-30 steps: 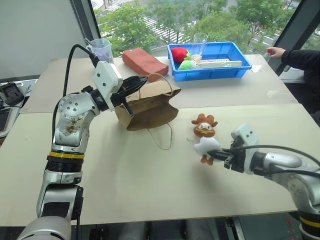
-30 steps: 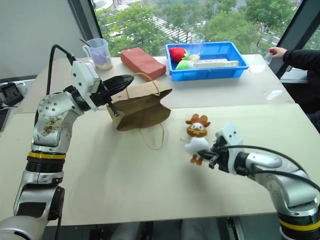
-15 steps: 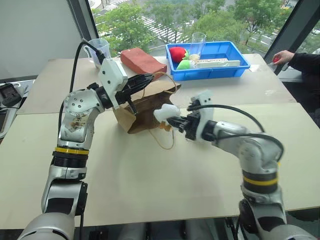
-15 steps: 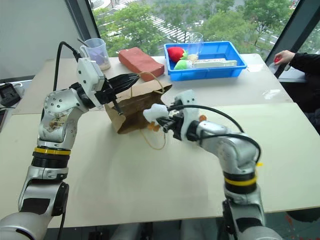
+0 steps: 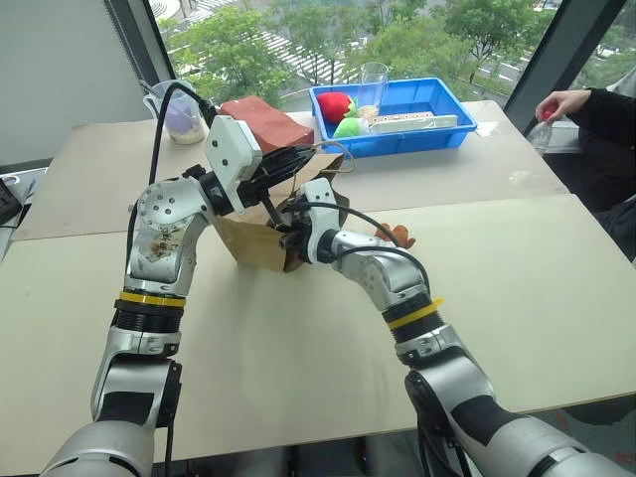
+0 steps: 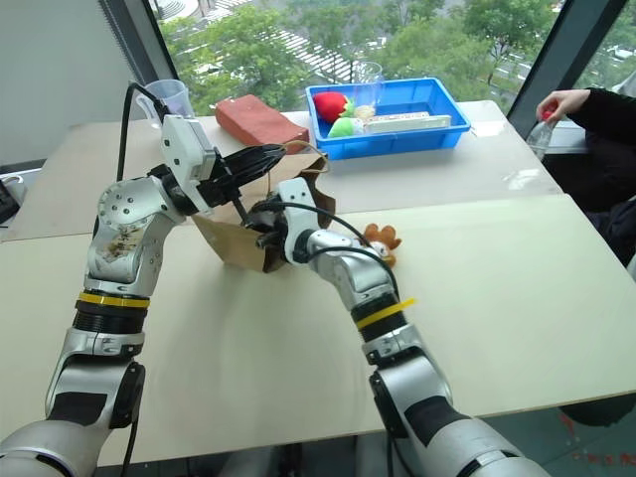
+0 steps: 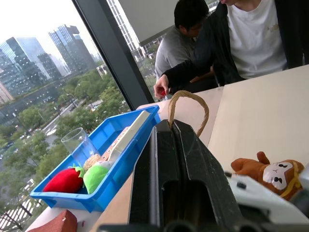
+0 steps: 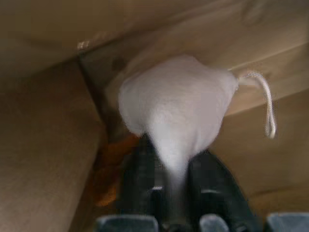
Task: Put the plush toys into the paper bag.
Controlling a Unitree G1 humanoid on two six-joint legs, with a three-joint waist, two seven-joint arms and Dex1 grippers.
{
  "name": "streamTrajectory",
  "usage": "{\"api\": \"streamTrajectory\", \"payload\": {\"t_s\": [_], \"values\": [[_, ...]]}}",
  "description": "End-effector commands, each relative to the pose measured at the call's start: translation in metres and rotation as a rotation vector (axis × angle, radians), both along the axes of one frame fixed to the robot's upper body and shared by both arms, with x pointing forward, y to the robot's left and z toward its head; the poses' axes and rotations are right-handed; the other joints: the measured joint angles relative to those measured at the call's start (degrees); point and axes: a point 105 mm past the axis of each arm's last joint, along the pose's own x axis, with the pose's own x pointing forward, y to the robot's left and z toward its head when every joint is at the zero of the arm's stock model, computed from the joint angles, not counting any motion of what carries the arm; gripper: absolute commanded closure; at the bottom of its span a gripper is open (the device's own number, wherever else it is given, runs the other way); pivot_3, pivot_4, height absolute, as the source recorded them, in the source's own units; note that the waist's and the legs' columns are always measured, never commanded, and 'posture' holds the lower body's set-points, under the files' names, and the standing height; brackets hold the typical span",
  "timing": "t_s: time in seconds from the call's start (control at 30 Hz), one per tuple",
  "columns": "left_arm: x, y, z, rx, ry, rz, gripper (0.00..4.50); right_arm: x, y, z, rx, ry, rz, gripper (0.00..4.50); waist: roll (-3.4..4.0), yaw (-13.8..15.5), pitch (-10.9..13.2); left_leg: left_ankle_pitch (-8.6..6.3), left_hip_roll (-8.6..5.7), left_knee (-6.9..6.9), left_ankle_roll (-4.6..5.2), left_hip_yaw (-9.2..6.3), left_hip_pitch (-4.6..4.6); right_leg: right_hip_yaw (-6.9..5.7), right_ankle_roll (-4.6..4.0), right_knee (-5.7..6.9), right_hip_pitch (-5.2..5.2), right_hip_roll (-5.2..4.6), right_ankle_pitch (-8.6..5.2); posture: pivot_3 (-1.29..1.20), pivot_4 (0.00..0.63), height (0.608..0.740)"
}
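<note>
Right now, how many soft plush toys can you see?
2. The fluffy white plush toy is inside the brown kraft paper bag, between the right end effector's fingers. The brown pale-faced plush toy lies on the table beside the bag.

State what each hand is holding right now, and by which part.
The left hand pinches the paper bag by its twisted-cord handle, holding the mouth up. The right hand, inside the bag, has the white plush toy between its fingers by its lower end.
</note>
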Motion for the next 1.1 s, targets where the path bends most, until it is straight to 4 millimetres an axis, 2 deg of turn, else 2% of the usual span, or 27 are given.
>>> {"api": "streamTrajectory", "payload": {"t_s": [0.03,0.23,0.37,0.5,0.7,0.77,0.83,0.97,1.1], "values": [[-0.009,0.003,0.018,-0.005,-0.075,0.006,4.5,-0.002,0.001,0.021,0.04,-0.092,0.027,2.18,0.0,-0.08,0.0,0.0,0.0,0.0,0.0,-0.01,-0.02,0.0,0.0,-0.01,-0.01,-0.01,0.0,0.0,0.15,0.74],[-0.009,0.007,0.013,-0.001,-0.068,0.021,4.5,-0.015,-0.017,0.024,0.044,-0.139,0.052,0.07,0.02,-0.22,-0.01,0.0,0.01,0.01,-0.01,-0.03,0.0,0.0,0.0,0.0,-0.01,0.0,0.0,0.0,0.15,0.74],[-0.009,0.007,0.009,-0.001,-0.058,0.028,4.5,-0.025,-0.04,0.031,0.048,-0.182,0.023,0.03,0.02,-0.2,-0.01,0.0,-0.01,0.03,0.0,-0.03,-0.02,0.02,0.0,0.0,-0.01,0.0,0.0,0.0,0.15,0.74],[-0.008,0.01,0.008,-0.003,-0.053,0.036,4.5,-0.037,-0.085,0.042,0.038,-0.233,-0.08,0.03,0.02,0.23,-0.01,-0.01,-0.02,0.02,0.0,-0.06,-0.05,0.01,0.0,-0.01,-0.02,0.0,0.0,0.0,0.15,0.74],[-0.007,0.015,0.008,0.005,-0.055,0.049,4.5,-0.05,-0.155,0.03,-0.191,-0.259,-0.212,0.03,0.01,1.35,-0.01,-0.04,-0.08,0.07,0.05,-0.03,-0.08,0.01,0.0,-0.11,0.02,-0.02,0.0,0.0,0.15,0.74],[-0.006,0.015,0.009,0.004,-0.056,0.051,4.5,-0.049,-0.169,0.024,-0.222,-0.241,-0.245,0.03,0.01,1.38,-0.01,-0.04,-0.08,0.08,0.07,0.01,-0.07,0.02,0.0,-0.12,0.03,-0.02,0.0,0.0,0.15,0.74],[-0.005,0.014,0.01,0.002,-0.058,0.053,4.5,-0.044,-0.187,0.01,-0.286,-0.187,-0.307,0.03,-0.01,1.31,0.0,-0.05,-0.06,0.09,0.08,0.07,-0.06,0.05,0.0,-0.12,0.04,-0.01,0.0,0.0,0.15,0.74],[-0.004,0.014,0.011,0.003,-0.06,0.057,4.5,-0.039,-0.2,-0.008,-0.325,-0.117,-0.364,0.03,-0.01,1.3,-0.01,-0.05,-0.03,0.1,0.08,0.11,-0.06,0.07,0.0,-0.12,0.04,0.0,0.0,0.0,0.15,0.74],[-0.004,0.017,0.012,0.008,-0.062,0.066,4.5,-0.035,-0.199,-0.019,-0.283,-0.054,-0.381,0.03,-0.01,1.31,0.0,-0.06,-0.02,0.1,0.09,0.11,-0.08,0.08,0.0,-0.15,0.04,0.0,0.0,0.0,0.15,0.74]]}}
